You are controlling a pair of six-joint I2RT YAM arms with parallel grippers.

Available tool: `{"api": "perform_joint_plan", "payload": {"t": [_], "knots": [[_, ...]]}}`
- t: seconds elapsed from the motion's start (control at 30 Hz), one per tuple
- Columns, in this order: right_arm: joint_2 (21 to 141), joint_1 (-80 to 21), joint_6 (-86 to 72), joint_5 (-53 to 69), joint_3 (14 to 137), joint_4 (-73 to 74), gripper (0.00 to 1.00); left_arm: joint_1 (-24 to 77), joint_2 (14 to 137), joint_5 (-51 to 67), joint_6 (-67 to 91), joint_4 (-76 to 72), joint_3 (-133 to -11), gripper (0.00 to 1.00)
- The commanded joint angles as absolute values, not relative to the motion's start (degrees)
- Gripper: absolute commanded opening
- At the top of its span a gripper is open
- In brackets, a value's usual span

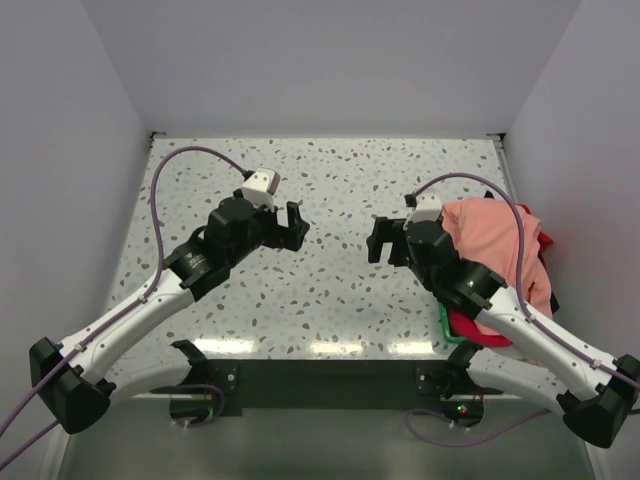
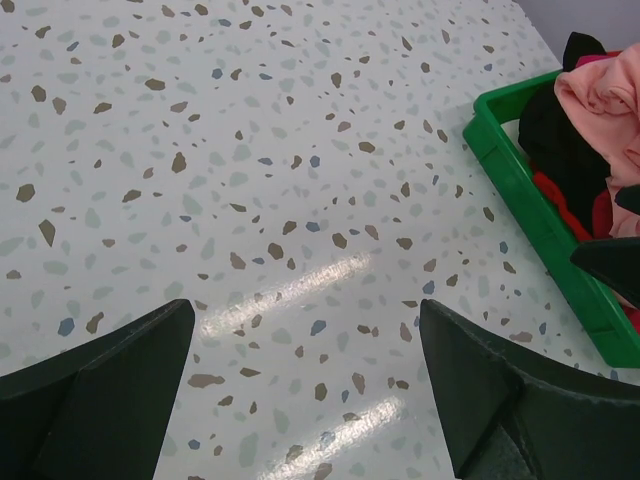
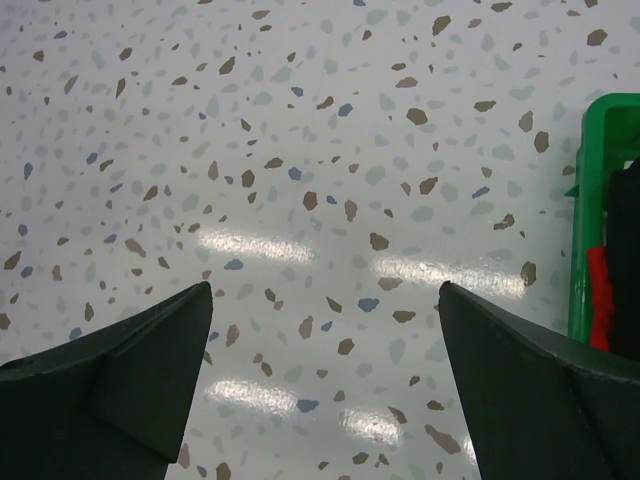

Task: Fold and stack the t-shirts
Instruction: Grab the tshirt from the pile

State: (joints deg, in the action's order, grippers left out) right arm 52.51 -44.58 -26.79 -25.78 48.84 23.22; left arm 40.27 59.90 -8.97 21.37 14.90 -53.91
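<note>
Left tool (image 1: 299,228) and right tool (image 1: 376,240), jaws wide apart, empty; t-shirts (image 1: 490,240) in green tray (image 2: 530,200).

No writing, label, brand name, number or sign can be read anywhere: not on the t-shirts (image 1: 490,235), the green tray (image 2: 500,150), the speckled table (image 1: 340,180), the left arm (image 1: 150,300) or the right arm (image 1: 520,315).

Table (image 1: 330,290) centre free; tray (image 1: 446,326) of t-shirts (image 1: 490,235) blocks right.
</note>
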Motion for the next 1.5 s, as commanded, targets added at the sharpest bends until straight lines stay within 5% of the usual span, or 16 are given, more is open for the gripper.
{"api": "perform_joint_plan", "payload": {"t": [0.0,0.37,0.67,1.1,1.27,1.4,1.43,1.47], "knots": [[52.6,-44.6,-25.8,-25.6,51.1,23.7,0.99,40.3,59.4,-8.3,19.9,14.4,-54.7,1.0],[63.2,-43.5,-24.8,-35.4,63.0,32.9,0.99,40.3,59.9,-7.2,20.4,16.1,-55.6,1.0],[72.2,-16.3,-24.8,-38.6,73.7,40.6,0.98,40.3,59.8,-6.1,20.5,19.4,-56.7,0.98],[66.1,-12.3,-27.6,-39.5,65.0,43.8,0.9,40.3,57.1,-6.5,20.7,19.1,-53.7,0.98],[65.0,-12.4,-28.4,-38.5,61.5,44.3,0.8,40.3,57.2,-6.4,20.9,19.0,-53.4,0.98],[64.1,-12.3,-28.0,-38.1,62.2,44.3,0.45,40.3,57.2,-6.3,21.6,19.0,-53.0,0.98],[63.8,-12.3,-27.8,-37.8,63.7,44.5,0.27,40.3,57.0,-6.2,21.7,19.1,-53.1,0.98],[63.7,-12.3,-27.2,-37.4,64.7,44.5,0.19,40.3,57.0,-6.3,21.9,19.1,-53.1,0.98]]}}
